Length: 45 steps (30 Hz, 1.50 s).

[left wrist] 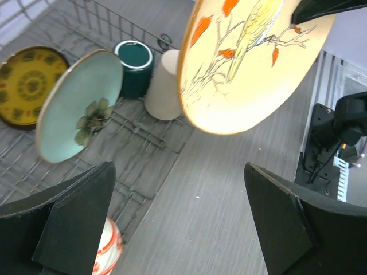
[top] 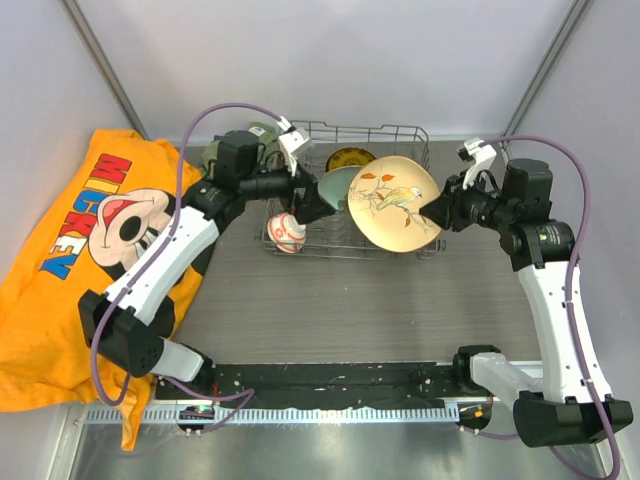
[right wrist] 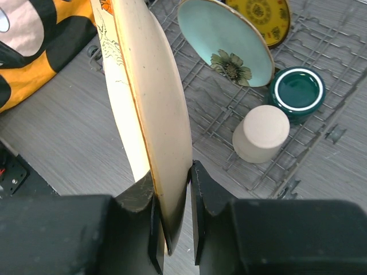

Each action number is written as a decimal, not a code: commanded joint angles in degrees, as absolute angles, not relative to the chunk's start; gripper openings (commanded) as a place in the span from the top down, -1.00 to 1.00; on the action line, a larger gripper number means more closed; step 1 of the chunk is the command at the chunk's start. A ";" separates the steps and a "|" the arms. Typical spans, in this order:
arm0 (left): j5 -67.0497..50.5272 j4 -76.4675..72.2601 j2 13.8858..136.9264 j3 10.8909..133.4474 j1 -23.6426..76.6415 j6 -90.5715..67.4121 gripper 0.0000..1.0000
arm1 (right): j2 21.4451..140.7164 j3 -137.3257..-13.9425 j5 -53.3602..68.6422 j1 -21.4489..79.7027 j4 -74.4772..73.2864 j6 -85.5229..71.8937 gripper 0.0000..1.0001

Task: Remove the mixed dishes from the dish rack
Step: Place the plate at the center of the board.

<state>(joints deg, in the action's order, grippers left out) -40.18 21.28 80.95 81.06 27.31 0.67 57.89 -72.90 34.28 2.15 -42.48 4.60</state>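
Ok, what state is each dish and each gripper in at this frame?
right gripper: shut on cream bird-painted plate
left gripper: open, empty
cream bird-painted plate: held on edge in the air
pale green plate: leaning in dish rack
small yellow patterned plate: in rack, behind the green plate
dark teal mug: in rack, upside down
beige handleless cup: in rack, upside down
small red-orange bowl: at rack's near-left corner

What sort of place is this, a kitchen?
Probably a robot test bench rather than a real kitchen: a left arm and right arm are bolted to a grey table, plain white walls enclose it, and a wire dish rack sits beside an orange Mickey T-shirt.
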 commanded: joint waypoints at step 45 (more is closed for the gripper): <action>-41.84 6.86 81.22 71.72 36.21 -10.90 1.00 | 58.27 -64.78 49.48 7.03 -32.25 14.06 -0.30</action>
